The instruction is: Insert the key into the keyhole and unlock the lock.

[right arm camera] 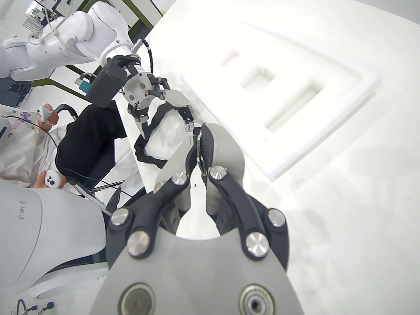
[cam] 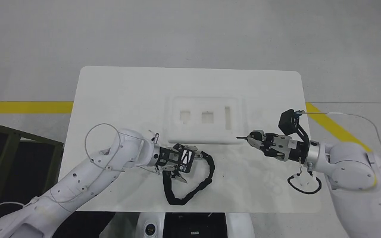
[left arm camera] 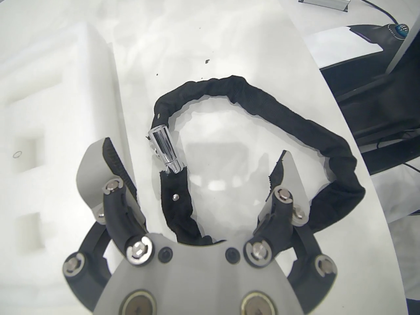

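Right tool (right arm camera: 198,135) pinches the key (cam: 241,138) beside the tray (cam: 205,101), frame centre; left tool (left arm camera: 195,148) gapes wide over the lock (left arm camera: 165,148).

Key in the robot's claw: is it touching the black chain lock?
Apart. The top view shows the key, held in the right gripper, with a stretch of bare table between it and the lock.

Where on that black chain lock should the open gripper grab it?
Probably the chrome lock cylinder, from above, closing across its round sides: it lies flat on the table and is rigid, while the sleeved chain looks floppy.
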